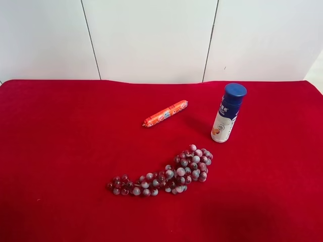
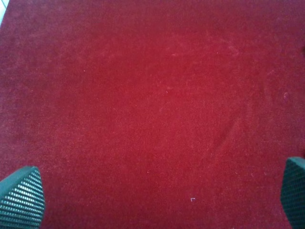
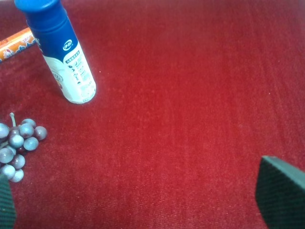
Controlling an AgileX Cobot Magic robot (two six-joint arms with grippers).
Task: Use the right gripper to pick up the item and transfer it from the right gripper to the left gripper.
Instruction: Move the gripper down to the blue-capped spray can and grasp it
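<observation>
The item, a white bottle (image 1: 228, 113) with a dark blue cap, stands upright on the red cloth at the right of the exterior high view. In the right wrist view the bottle (image 3: 64, 57) stands well away from my right gripper (image 3: 147, 202), whose fingertips (image 3: 281, 193) are spread wide with only cloth between them. My left gripper (image 2: 157, 195) is open too, over bare red cloth, with one dark fingertip (image 2: 21, 198) at each lower corner of its view. Neither arm shows in the exterior high view.
A slim orange sausage stick (image 1: 165, 113) lies left of the bottle. A bunch of red-grey grapes (image 1: 166, 175) stretches in front of both, and its end (image 3: 19, 145) shows in the right wrist view. The red cloth (image 1: 60, 151) covers the table up to a white wall.
</observation>
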